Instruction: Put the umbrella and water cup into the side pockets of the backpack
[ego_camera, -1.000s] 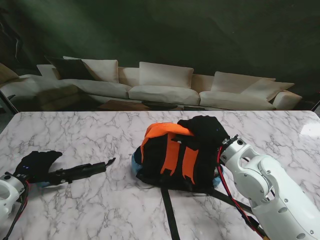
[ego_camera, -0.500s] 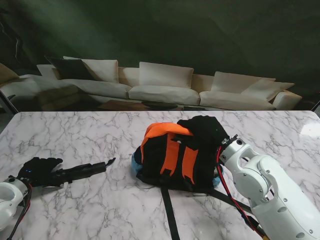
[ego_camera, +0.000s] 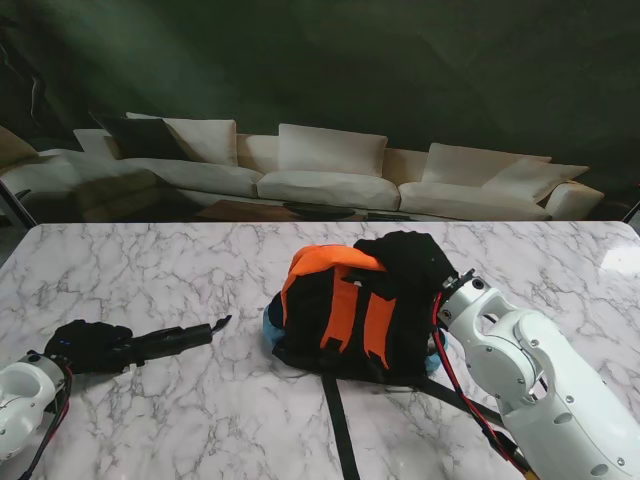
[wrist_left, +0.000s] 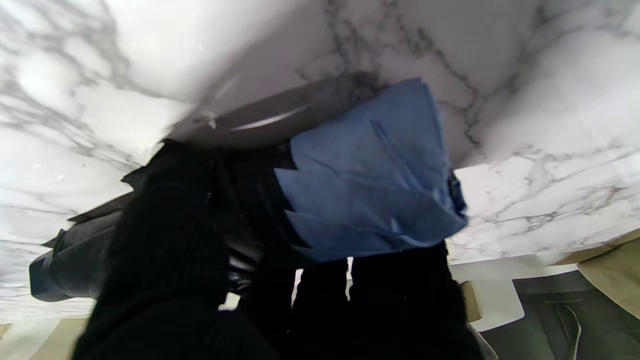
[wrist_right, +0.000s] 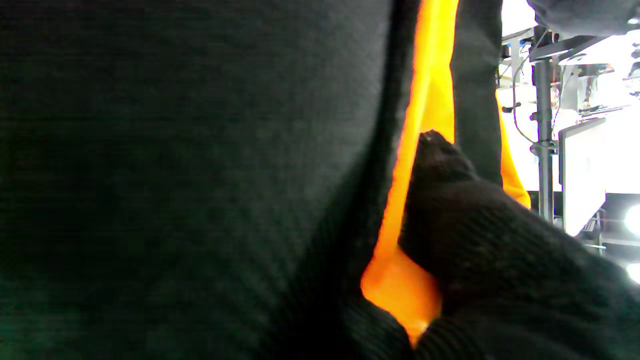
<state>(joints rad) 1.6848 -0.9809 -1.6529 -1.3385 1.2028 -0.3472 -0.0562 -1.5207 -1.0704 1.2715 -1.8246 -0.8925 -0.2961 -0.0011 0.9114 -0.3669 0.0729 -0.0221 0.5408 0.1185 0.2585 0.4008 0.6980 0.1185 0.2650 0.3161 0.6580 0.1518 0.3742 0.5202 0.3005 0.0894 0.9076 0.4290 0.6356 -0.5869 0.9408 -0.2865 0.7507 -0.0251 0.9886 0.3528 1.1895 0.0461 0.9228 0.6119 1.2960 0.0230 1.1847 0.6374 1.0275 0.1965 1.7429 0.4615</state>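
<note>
Fingers (wrist_left: 165, 240) of the left hand (ego_camera: 88, 345) are closing around the umbrella (ego_camera: 170, 341) lying on the worktop (ego_camera: 200, 270); the right hand (ego_camera: 410, 258) grips the backpack (ego_camera: 345, 320). Next, I judge: lift, carry to the side pocket.

Marble table (ego_camera: 180, 270) carries the backpack (ego_camera: 350, 320) and umbrella (ego_camera: 175, 341)

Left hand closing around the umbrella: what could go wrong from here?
1. The left hand is closing around the umbrella at one end, so the long free end may sag or swing when carried.
2. The backpack stands upright with its side pockets partly hidden in these views; the umbrella tip could hit fabric instead of an opening.
3. The right hand rests on the backpack's top; whether it truly grips is unclear, so the bag may slide when pushed.
</note>
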